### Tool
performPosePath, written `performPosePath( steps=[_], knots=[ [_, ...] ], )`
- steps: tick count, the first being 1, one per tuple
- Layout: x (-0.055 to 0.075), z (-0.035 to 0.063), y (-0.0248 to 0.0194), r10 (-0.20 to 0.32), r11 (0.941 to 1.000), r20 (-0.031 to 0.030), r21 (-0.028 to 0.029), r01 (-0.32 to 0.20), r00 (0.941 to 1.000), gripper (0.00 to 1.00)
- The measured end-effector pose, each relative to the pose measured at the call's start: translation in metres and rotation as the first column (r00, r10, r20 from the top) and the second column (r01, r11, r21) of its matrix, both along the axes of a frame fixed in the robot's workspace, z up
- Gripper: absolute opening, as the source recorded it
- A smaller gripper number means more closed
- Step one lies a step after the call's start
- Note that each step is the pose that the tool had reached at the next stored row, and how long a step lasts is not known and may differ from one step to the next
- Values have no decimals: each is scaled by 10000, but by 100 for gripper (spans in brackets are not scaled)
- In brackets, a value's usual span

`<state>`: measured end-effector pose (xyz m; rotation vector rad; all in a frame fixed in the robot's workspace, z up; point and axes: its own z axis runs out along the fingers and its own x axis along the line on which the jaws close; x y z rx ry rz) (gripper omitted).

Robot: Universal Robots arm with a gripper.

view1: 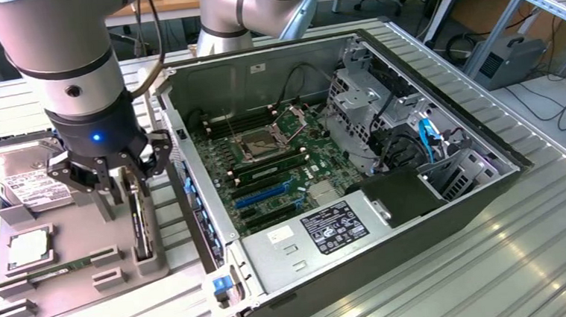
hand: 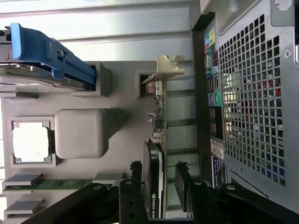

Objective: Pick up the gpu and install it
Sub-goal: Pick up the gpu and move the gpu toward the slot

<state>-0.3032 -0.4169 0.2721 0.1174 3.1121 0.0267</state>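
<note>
Black tool (hand: pixel 158 168) | part open; fingers (hand: pixel 183 179) straddle the upright gpu (hand: pixel 152 184); not clamped | gpu in grey tray (hand: pixel 128 140)

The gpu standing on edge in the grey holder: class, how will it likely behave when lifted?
Probably stiff: the gpu is a flat board with a metal bracket. Likely fragile, since bare components show on its edge. Standing thin on edge in the grey holder, it could tip if nudged.

Bright, even light; soft shadows
</note>
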Motion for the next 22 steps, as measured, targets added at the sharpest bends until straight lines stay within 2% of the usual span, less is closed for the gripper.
performPosePath(
  steps=[7,22],
  knots=[
    [0,-48,-15,0,10000,0,-11,0,10000,42],
    [0,-140,-16,0,10000,0,-20,0,10000,42]
  ],
)
